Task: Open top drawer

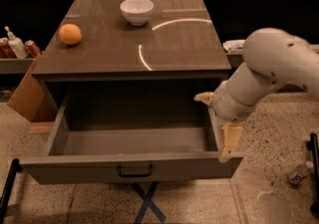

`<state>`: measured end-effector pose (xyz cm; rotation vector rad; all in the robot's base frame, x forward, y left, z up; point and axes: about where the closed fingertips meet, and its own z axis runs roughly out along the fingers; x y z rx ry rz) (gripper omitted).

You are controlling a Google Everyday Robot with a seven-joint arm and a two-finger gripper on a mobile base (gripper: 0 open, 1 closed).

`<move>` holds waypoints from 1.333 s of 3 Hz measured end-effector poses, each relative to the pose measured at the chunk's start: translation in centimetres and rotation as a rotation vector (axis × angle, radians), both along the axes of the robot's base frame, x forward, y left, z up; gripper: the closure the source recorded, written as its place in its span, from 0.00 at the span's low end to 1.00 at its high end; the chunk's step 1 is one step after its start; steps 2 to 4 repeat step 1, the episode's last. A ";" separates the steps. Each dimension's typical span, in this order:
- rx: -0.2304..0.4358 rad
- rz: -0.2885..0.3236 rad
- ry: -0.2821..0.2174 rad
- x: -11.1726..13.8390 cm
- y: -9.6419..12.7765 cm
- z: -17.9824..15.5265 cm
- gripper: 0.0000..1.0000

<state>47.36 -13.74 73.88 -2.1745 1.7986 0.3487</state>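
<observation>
Drawer (65, 172) well out, lower centre of frame. End effector (218, 118) at its right front corner, spread open, gripping nothing; handle (134, 170) lies lower-left of it.

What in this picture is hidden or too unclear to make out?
Camera view:
- Claw, at the top drawer's right front corner: partly hidden by the arm's wrist.
- Drawer floor nearest us: hidden behind the drawer front.
- Bottle label, far left: too small.
- Rest of arm: cut off by right edge.
</observation>
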 end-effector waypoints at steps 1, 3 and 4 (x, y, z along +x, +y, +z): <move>-0.034 -0.008 -0.070 0.6 -1.1 3.8 0.00; -0.034 -0.008 -0.070 0.6 -1.1 3.8 0.00; -0.034 -0.008 -0.070 0.6 -1.1 3.8 0.00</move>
